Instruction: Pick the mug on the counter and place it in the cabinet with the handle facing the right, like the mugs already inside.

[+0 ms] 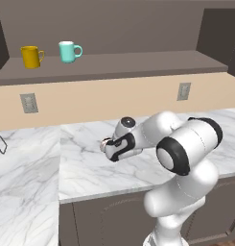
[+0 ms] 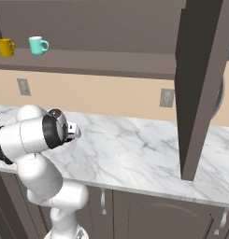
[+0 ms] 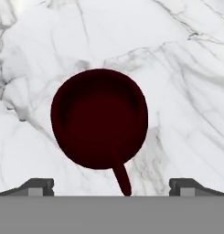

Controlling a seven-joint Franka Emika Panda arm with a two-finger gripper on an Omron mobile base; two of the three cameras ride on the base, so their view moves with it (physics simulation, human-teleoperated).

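the pincer (image 3: 111,187) hangs wide and empty right above the maroon mug (image 3: 99,118), which sits upright on the marble surface (image 3: 186,91), its handle (image 3: 121,178) pointing between the fingertips. a good grasp likely means coming straight down and closing on the rim or wall, clear of that loop. one maroon mug; two in the cabinet (image 1: 138,65): one yellow (image 1: 31,56), one teal (image 1: 69,51).

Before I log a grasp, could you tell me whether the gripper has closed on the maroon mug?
No, the maroon mug sits free on the counter.
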